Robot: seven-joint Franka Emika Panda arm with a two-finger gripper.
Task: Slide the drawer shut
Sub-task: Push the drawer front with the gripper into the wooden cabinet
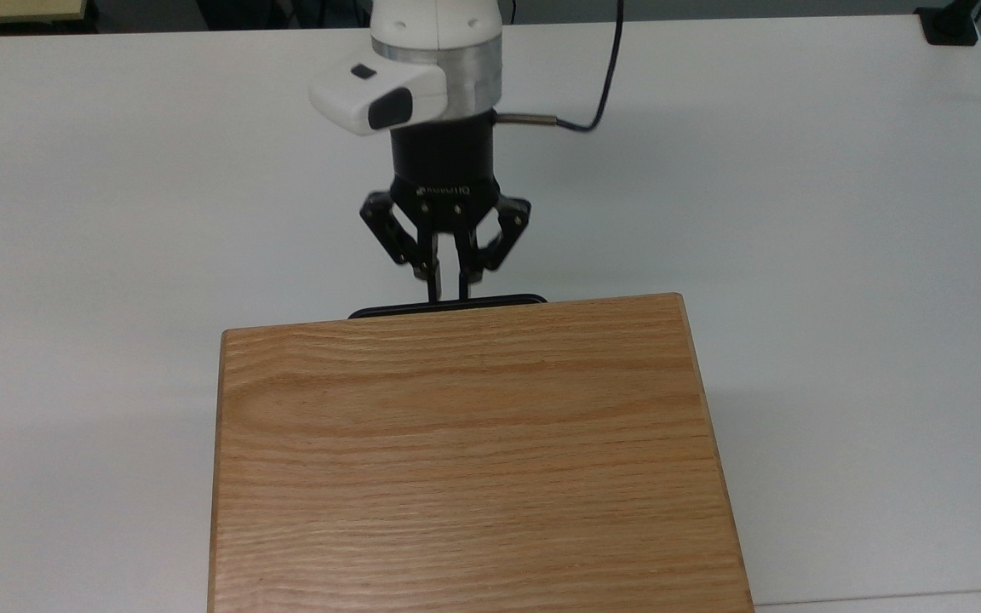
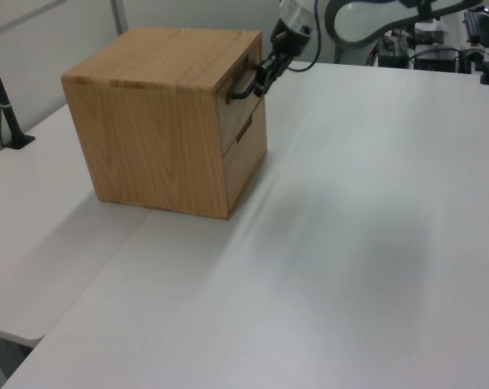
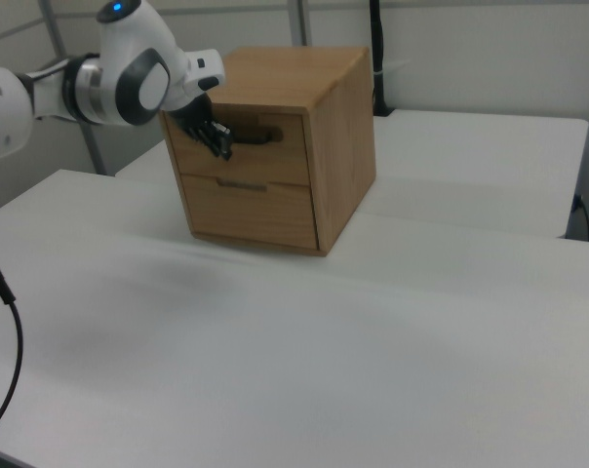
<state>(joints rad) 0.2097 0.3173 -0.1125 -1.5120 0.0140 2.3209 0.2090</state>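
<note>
Two black fingers (image 1: 433, 277) of the hand (image 1: 447, 285) stand slightly parted with a gap showing between them, so the hand is loose and grips nothing. Their tips sit right at the slim black handle (image 1: 490, 300), though contact cannot be told for certain. The drawer (image 3: 275, 154) lies directly beyond the fingertips, pushed fully into the oak cabinet (image 1: 473, 451). From above the handle pokes out past the cabinet's top edge, and in the right view the drawer's front panel sits level with the lower drawer (image 3: 255, 210) beneath it. That flush fit suggests the sliding is done and nothing is left to push. The hand points straight at the middle of the handle, probably because a push centred there drives the drawer along its runners without twisting it. With the fingers apart, the hand seems placed to come away from the handle cleanly, without dragging the drawer back out. The white surface (image 1: 797, 170) spreads out behind and to both sides of the hand, so a straight retreat looks unobstructed.
</note>
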